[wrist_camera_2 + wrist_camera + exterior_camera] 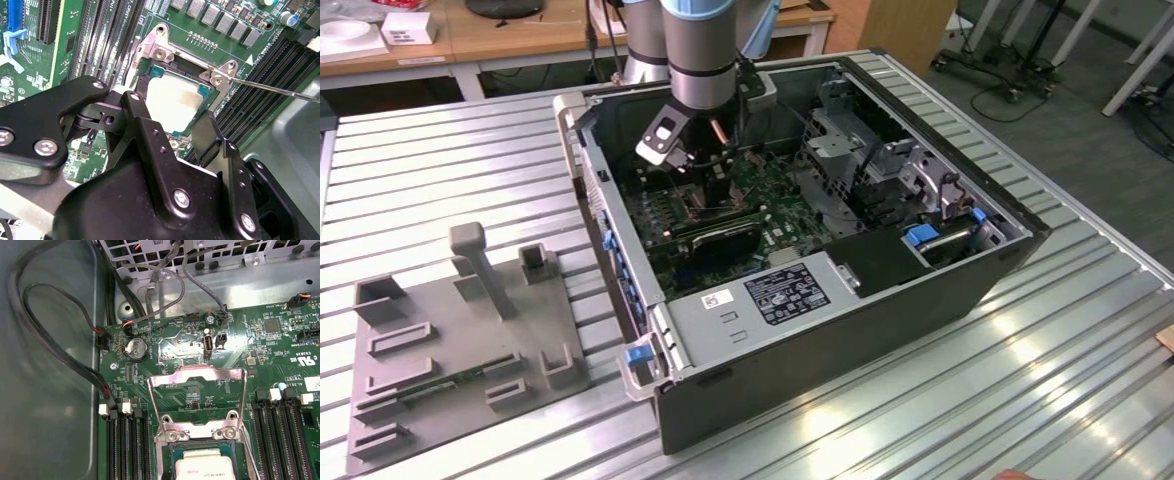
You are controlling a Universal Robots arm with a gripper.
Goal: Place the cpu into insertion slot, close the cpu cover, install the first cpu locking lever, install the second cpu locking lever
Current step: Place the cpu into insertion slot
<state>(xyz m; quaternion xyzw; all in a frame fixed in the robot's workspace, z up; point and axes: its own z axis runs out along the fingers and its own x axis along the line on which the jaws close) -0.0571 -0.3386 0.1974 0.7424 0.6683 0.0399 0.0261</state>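
1. Pincer (170, 110) of mine hangs low over the green board, with its two fingers (134, 102) spread wide.
2. The cpu (175, 95) lies flat in the insertion slot (180, 66), between my fingers.
3. I cannot tell if they touch it.
4. The cpu cover (197, 374) stands open, tipped up off the slot.

Grey arm (700, 60), blue ring (714, 9), black screw-studded claw (170, 112)
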